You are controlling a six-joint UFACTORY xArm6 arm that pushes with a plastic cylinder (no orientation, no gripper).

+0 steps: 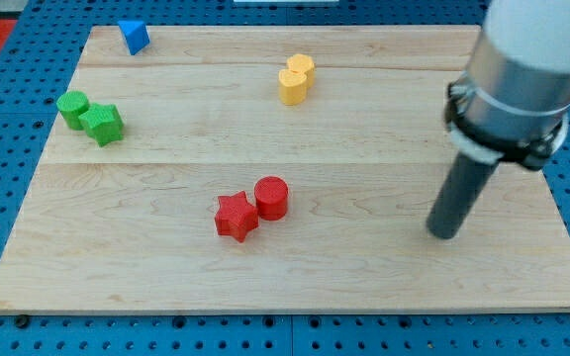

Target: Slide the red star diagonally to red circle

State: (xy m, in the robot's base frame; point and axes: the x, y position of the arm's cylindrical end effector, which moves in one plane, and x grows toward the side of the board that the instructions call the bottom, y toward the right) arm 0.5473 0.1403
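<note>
The red star (236, 217) lies on the wooden board below the middle, touching the red circle (272, 197), which sits just up and to its right. My tip (444, 234) rests on the board far to the right of both red blocks, at about the star's height, with a wide gap between.
A yellow block pair (295, 80) sits near the view's top centre. A green circle (72, 107) and a green star (103, 124) touch at the left. A blue block (134, 37) is at the top left corner. The board edge (285, 309) runs along the bottom.
</note>
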